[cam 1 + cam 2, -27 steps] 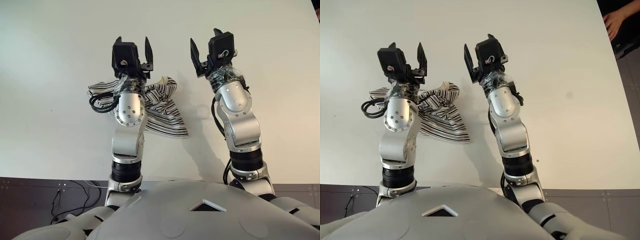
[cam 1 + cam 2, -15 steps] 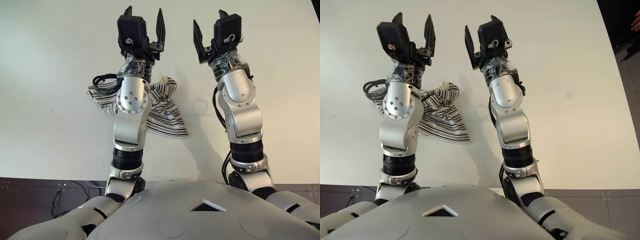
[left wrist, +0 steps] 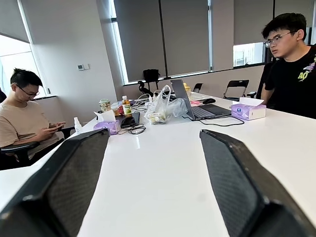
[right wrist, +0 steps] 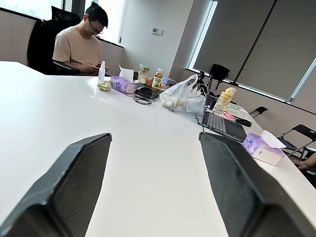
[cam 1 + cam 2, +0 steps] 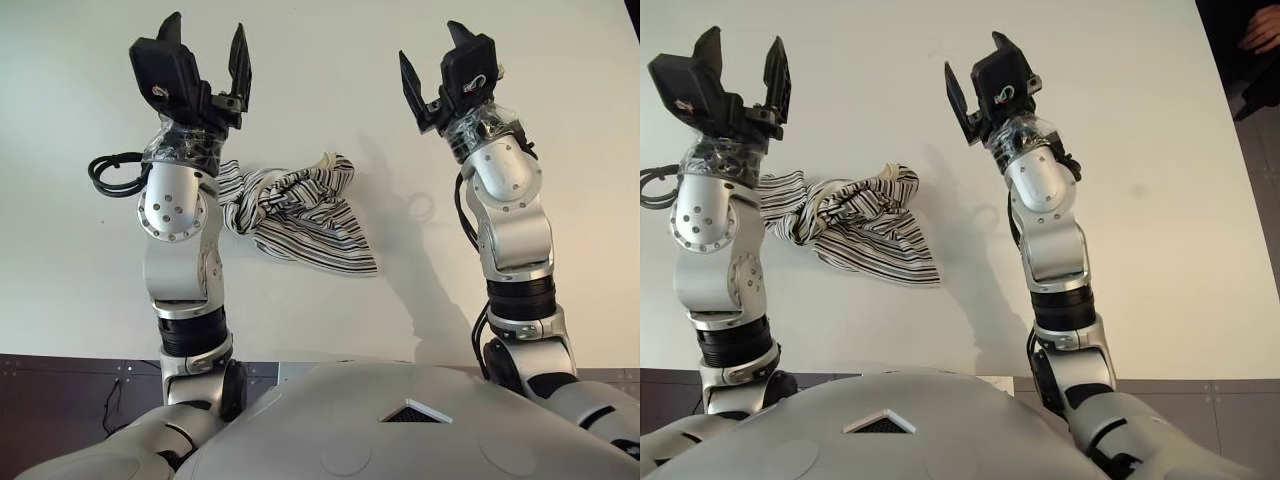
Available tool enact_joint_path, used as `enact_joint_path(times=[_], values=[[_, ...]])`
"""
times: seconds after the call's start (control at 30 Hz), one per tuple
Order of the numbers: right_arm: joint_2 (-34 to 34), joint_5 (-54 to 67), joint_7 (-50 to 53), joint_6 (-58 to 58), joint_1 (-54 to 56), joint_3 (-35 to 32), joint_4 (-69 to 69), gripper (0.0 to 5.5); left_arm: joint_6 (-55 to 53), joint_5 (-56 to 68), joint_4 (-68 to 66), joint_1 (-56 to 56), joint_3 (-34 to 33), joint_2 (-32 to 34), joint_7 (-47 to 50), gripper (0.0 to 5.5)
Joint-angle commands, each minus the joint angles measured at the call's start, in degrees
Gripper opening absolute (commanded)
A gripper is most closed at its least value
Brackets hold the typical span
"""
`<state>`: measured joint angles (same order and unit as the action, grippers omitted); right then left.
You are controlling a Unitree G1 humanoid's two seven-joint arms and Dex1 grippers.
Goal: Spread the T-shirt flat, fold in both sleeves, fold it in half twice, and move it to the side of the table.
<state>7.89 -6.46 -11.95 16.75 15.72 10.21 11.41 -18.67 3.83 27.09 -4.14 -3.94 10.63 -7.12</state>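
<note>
A black-and-white striped T-shirt (image 5: pixel 300 215) lies crumpled in a heap on the white table (image 5: pixel 90 120), near its front edge. My left gripper (image 5: pixel 205 60) is raised above the table to the left of the heap, open and empty, with its fingers (image 3: pixel 64 187) wide apart in the left wrist view. My right gripper (image 5: pixel 440 75) is held up to the right of the shirt, also open and empty; its fingers (image 4: pixel 237 192) frame bare tabletop in the right wrist view.
At the table's far end stand a laptop (image 3: pixel 197 106), a plastic bag (image 3: pixel 165 108), bottles and tissue boxes (image 3: pixel 247 109). The table's front edge (image 5: pixel 330 357) runs on the near side of the shirt. Wide bare tabletop lies around the heap.
Both arms have stayed raised above the table. The left arm swung out to the left, uncovering the heap; the right arm shifted slightly right. The shirt stayed in place.
</note>
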Motion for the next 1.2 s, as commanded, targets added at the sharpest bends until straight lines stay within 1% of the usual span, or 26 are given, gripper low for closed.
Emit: enact_joint_path(times=[0.03,0.17,0.23,0.3,0.37,0.43,0.5,0.63,0.7,0.77,0.8,0.87,0.93,0.97,1.07,1.13,1.2], values=[[1.1,0.7,-2.5,0.2,-1.2,0.7,-0.5,3.26,-0.3,-1.7,2.4,4.8,6.0,-1.7,0.0,3.38],[2.4,1.3,-6.4,2.1,-3.4,2.8,2.2,3.26,-0.7,-3.9,6.3,10.5,10.9,-4.8,3.1,3.38],[2.1,1.2,-6.2,2.8,-3.9,2.6,3.2,3.26,-0.1,-5.2,6.3,11.8,11.9,-7.2,5.7,3.38],[0.8,0.2,-4.9,2.3,-3.2,3.9,2.5,3.26,1.0,-5.6,4.7,11.2,11.0,-8.0,6.8,3.38],[-0.3,-1.1,-3.0,0.6,-2.1,4.5,1.2,3.26,1.8,-5.4,1.5,6.8,8.8,-8.1,7.3,3.38],[-1.0,-1.8,-0.4,-1.9,0.4,3.0,-2.0,3.26,2.1,-5.3,-2.1,1.4,7.0,-8.4,8.1,3.38],[-1.7,-2.4,2.4,-3.7,3.0,1.4,-5.0,3.26,2.4,-4.7,-4.4,-1.7,5.9,-8.0,7.4,3.38],[-3.8,-3.2,7.2,-4.5,4.7,-0.3,-6.8,3.26,2.9,-4.2,-6.8,-3.8,4.6,-5.9,5.3,3.38],[-5.8,-3.4,8.3,-2.4,3.2,1.0,-4.6,3.26,2.4,-3.4,-7.4,-4.7,3.2,-4.7,4.2,3.38],[-5.8,-1.4,4.6,0.2,-0.2,3.7,-1.7,3.26,2.1,-1.7,-7.2,-5.1,2.5,-2.2,0.4,3.38],[-4.6,-0.1,1.0,1.3,-2.0,5.9,-0.8,3.26,1.6,0.2,-6.1,-4.4,1.9,0.6,-3.5,3.38],[-0.3,1.7,-7.8,3.0,-6.0,12.3,3.6,3.26,-0.6,6.4,-2.9,-2.3,-0.3,8.1,-14.0,3.38],[3.0,1.5,-13.4,4.5,-9.4,18.4,7.0,3.26,-0.9,10.9,-2.2,0.3,-3.5,16.2,-24.0,3.38],[3.5,-0.1,-13.4,6.2,-10.4,20.6,7.5,3.26,-0.6,11.8,-2.8,1.8,-5.0,19.8,-27.9,3.38],[3.1,-4.8,-11.0,10.6,-11.6,24.3,7.2,3.26,1.2,12.2,-3.8,8.2,-7.0,27.4,-36.2,3.38],[3.0,-7.0,-9.9,13.2,-12.1,25.6,7.0,3.26,2.6,11.1,-2.2,14.5,-7.3,29.8,-38.6,3.38],[4.0,-8.3,-10.4,15.8,-12.7,26.7,6.3,3.26,4.0,9.4,-0.4,20.2,-7.1,30.1,-38.5,3.38]])
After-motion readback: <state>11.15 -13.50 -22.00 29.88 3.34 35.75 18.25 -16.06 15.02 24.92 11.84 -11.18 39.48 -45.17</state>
